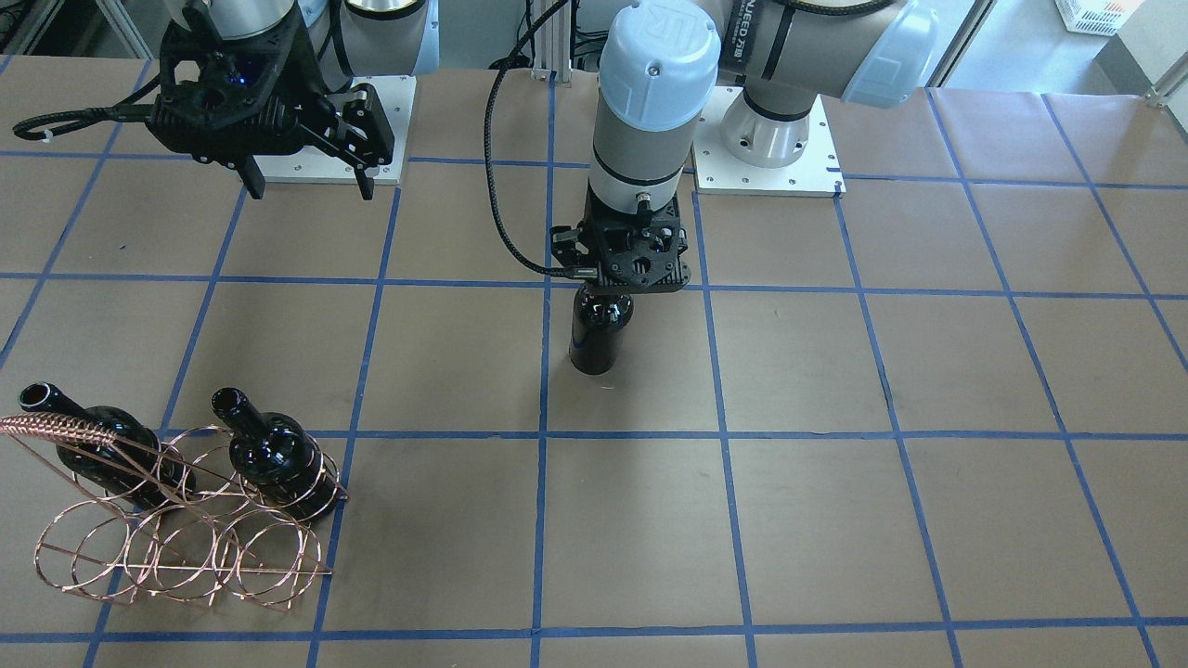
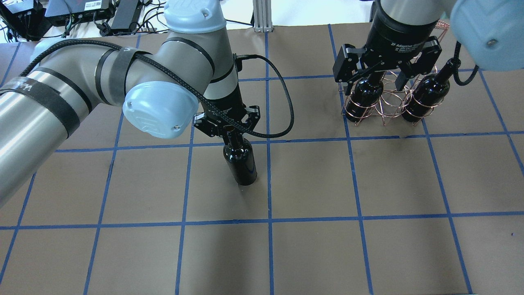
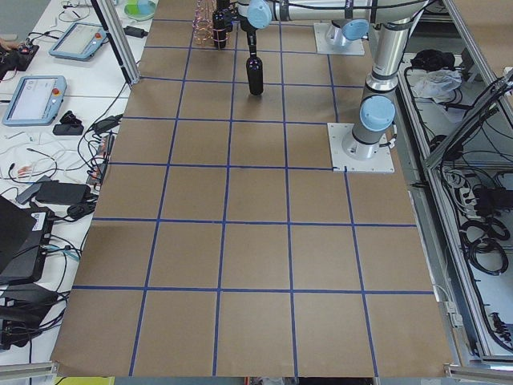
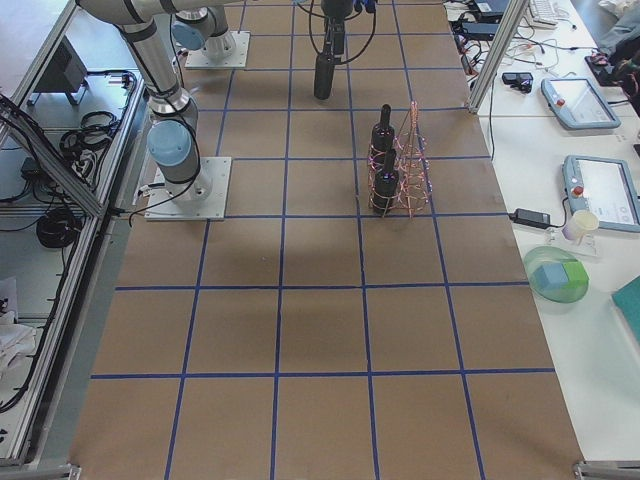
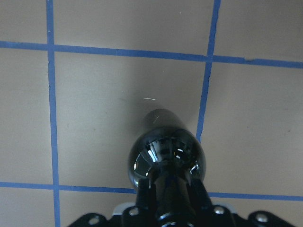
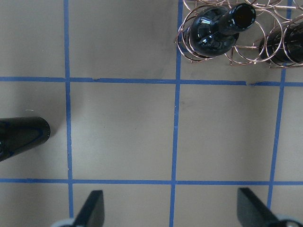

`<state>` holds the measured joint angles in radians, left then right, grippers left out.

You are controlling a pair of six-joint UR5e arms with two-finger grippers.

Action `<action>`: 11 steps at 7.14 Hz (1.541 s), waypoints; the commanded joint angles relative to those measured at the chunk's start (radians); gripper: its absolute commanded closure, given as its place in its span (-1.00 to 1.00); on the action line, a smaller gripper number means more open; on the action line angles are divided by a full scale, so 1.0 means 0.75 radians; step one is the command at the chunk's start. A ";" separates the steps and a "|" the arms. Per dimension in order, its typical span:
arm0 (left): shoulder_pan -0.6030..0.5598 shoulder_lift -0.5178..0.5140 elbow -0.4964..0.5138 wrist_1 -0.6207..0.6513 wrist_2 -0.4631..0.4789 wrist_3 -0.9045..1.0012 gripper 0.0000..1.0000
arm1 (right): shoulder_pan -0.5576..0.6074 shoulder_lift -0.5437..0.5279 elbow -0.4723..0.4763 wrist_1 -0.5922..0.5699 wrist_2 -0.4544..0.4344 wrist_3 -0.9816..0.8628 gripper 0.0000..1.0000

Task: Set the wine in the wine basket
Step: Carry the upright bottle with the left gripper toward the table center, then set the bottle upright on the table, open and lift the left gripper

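Note:
My left gripper [image 1: 620, 278] is shut on the neck of a dark glossy wine bottle [image 1: 599, 334] and holds it upright over the table's middle. I cannot tell whether its base touches the paper. It also shows in the overhead view [image 2: 241, 162] and the left wrist view [image 5: 165, 151]. The copper wire wine basket [image 1: 176, 529] stands far off on my right side and holds two other dark bottles [image 1: 102, 450] [image 1: 274, 459], with bare hoops between them [image 2: 389, 102]. My right gripper [image 1: 311, 190] is open and empty, high above the table and apart from the basket.
Brown paper with a blue tape grid covers the table [image 1: 835, 520]. The arms' white base plates [image 1: 770, 167] sit at the robot's edge. The left arm's black cable [image 2: 286, 110] loops beside the held bottle. Monitors and pendants lie beyond the table's far side.

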<state>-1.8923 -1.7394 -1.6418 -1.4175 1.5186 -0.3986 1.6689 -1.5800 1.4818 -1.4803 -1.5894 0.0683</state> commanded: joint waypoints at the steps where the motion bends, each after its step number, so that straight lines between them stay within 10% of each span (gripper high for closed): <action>1: -0.027 -0.002 -0.001 0.004 0.000 -0.004 1.00 | 0.000 0.000 0.000 0.000 0.002 0.003 -1.00; 7: -0.048 -0.019 -0.004 0.023 -0.002 -0.004 1.00 | 0.000 0.000 0.002 0.002 0.002 0.003 -1.00; 8: -0.048 -0.017 -0.004 0.025 -0.002 -0.002 0.78 | 0.000 0.000 0.002 0.000 0.002 0.003 -1.00; 9: -0.052 -0.014 -0.004 0.021 -0.006 0.000 0.02 | 0.000 0.000 0.002 0.000 0.004 0.003 -1.00; 11: -0.054 -0.012 -0.004 0.015 -0.006 0.002 -0.02 | 0.000 0.000 0.008 0.000 0.004 0.003 -1.00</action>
<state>-1.9319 -1.7501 -1.6444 -1.4036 1.5145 -0.3980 1.6690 -1.5800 1.4849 -1.4802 -1.5870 0.0706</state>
